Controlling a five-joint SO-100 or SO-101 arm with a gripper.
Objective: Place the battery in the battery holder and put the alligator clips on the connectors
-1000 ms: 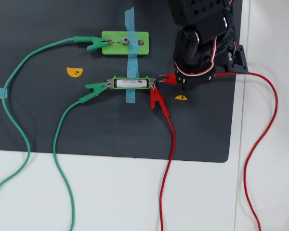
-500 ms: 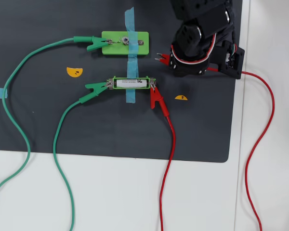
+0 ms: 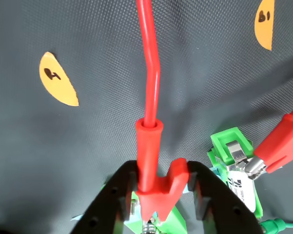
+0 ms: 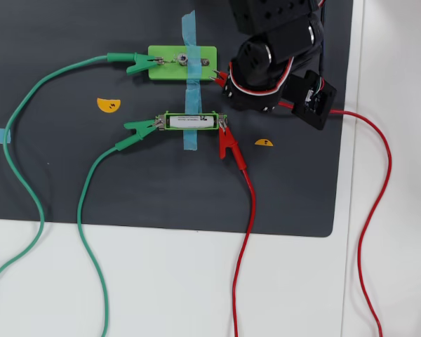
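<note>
In the overhead view the white battery (image 4: 189,121) lies in the narrow green battery holder (image 4: 191,115). A green alligator clip (image 4: 139,127) bites the holder's left tab and a red one (image 4: 229,145) its right tab. Another green clip (image 4: 137,64) sits on the left end of the wider light-green plate (image 4: 165,70). My gripper (image 4: 222,77) is shut on a second red clip (image 4: 223,75) right at the plate's right end. The wrist view shows the black fingers (image 3: 111,200) squeezing this red clip (image 3: 154,183), nose over the plate (image 3: 173,222); its metal jaws are mostly hidden. The holder (image 3: 228,141) is at right.
Everything lies on a dark mat (image 4: 70,189) on a white table. Blue tape strips (image 4: 189,35) hold down plate and holder. Two orange half-disc markers (image 4: 108,104) (image 4: 264,142) lie on the mat. Long red (image 4: 368,210) and green (image 4: 28,182) wires trail off toward the front edge.
My gripper carried the red clip up and to the left in the overhead view, from beside the holder's right end to the right end of the light-green plate. Its red wire followed.
</note>
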